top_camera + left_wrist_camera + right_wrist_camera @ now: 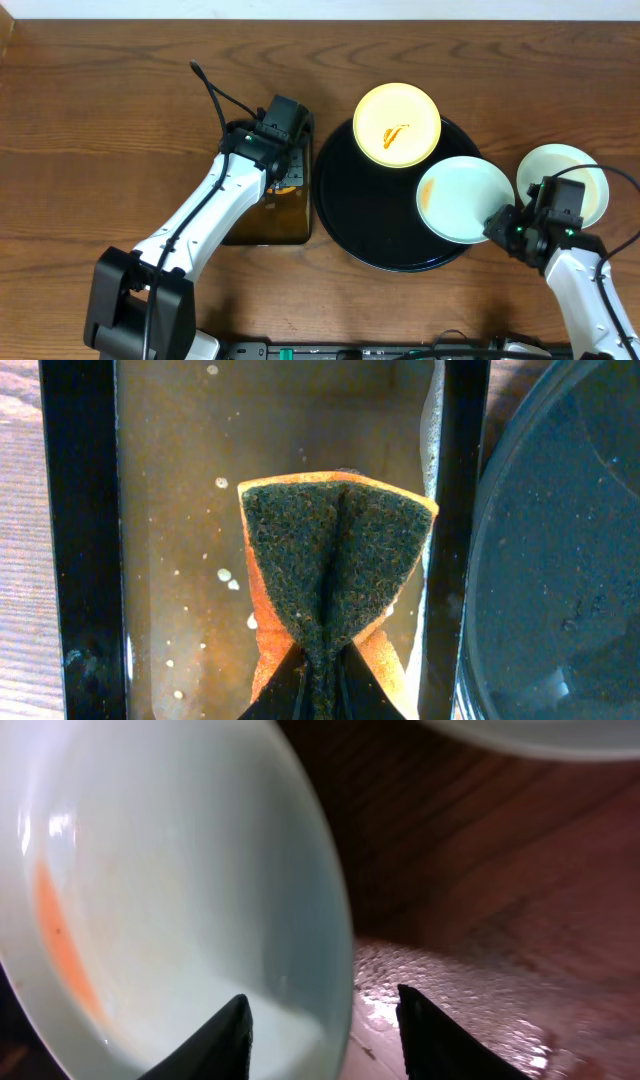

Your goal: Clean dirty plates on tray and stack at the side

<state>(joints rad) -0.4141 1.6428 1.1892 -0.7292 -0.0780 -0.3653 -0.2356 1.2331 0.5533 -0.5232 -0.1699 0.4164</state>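
Our right gripper [322,1020] stands unclenched astride the near rim of the smeared mint plate [465,198]: one finger [232,1038] is over the plate's bowl and the other is outside the rim, with a clear gap between them. We cannot tell whether either finger touches the rim. This plate lies on the right side of the tray [370,220], with an orange streak along its left inner edge. The yellow plate [397,124], marked with an orange squiggle, sits at the tray's far edge, just beside the mint one. The other mint plate [570,165] rests on the table [100,100], right of the tray and partly hidden by our right arm. Our left gripper [322,680] is clenched on the sponge [335,550], which is folded up between its jaws over the murky water in the rectangular pan [80,560], left of the tray.
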